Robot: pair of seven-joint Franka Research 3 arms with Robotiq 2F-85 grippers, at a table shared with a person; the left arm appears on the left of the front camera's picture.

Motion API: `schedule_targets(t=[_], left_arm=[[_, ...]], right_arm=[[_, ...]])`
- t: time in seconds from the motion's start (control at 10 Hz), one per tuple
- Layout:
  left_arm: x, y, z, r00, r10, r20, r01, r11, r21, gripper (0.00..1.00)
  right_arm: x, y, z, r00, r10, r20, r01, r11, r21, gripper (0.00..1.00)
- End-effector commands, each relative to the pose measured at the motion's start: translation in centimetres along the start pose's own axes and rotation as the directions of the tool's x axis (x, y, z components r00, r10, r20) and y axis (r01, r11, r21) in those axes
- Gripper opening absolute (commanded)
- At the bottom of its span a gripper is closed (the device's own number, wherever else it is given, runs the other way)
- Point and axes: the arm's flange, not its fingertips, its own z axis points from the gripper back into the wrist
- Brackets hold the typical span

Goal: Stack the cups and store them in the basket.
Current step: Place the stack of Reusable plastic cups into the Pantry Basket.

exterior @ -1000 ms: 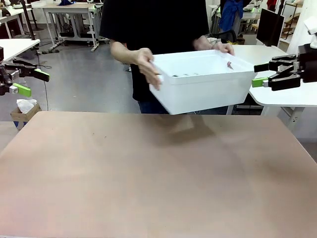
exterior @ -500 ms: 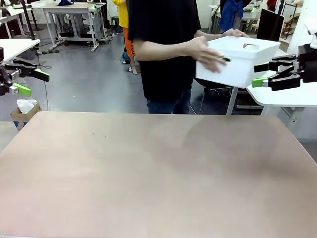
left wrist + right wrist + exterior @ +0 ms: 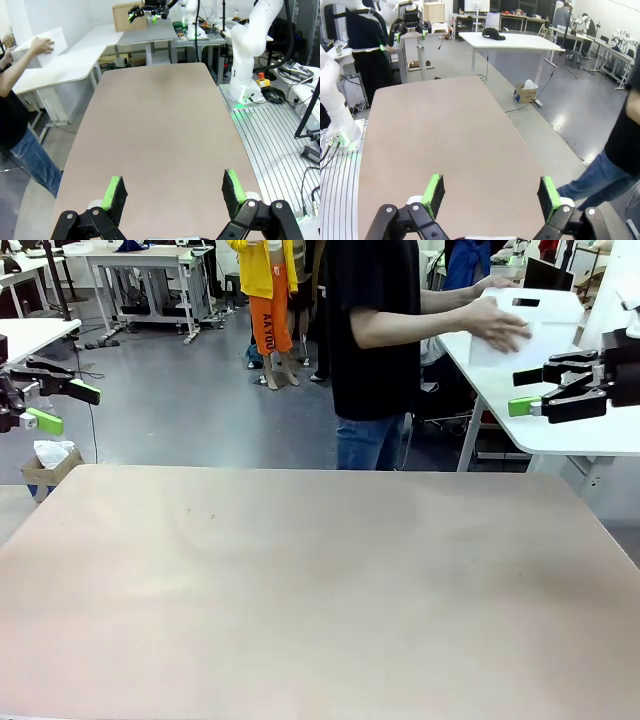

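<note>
Both grippers, left gripper (image 3: 58, 405) and right gripper (image 3: 528, 390), are waiting wide open; the basket (image 3: 525, 325) is sitting past the surface's (image 3: 320, 580) far right corner, nearer the right gripper

Lying flat across the foreground: pinkish-brown table (image 3: 300, 580), matte, rounded corners. Bearing a few tiny dark specks (image 3: 200, 512) near far left part.

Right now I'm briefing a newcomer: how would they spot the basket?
Look past the bare brown table to the white side desk at far right. The person's hand rests on the basket there: a white bin with a slot handle.
</note>
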Motion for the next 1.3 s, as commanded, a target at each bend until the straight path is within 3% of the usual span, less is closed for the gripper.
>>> schedule_targets(t=[0.0, 1.2], left_arm=[[0.27, -0.18, -0.01, 1.0, 0.007, 0.003, -0.007, 1.0, -0.008, 1.0], [0.27, -0.18, -0.01, 1.0, 0.007, 0.003, -0.007, 1.0, -0.008, 1.0]], right_arm=[[0.22, -0.02, -0.18, 1.0, -0.008, 0.025, 0.009, 1.0, -0.007, 1.0], [0.22, -0.02, -0.18, 1.0, -0.008, 0.025, 0.009, 1.0, -0.007, 1.0]])
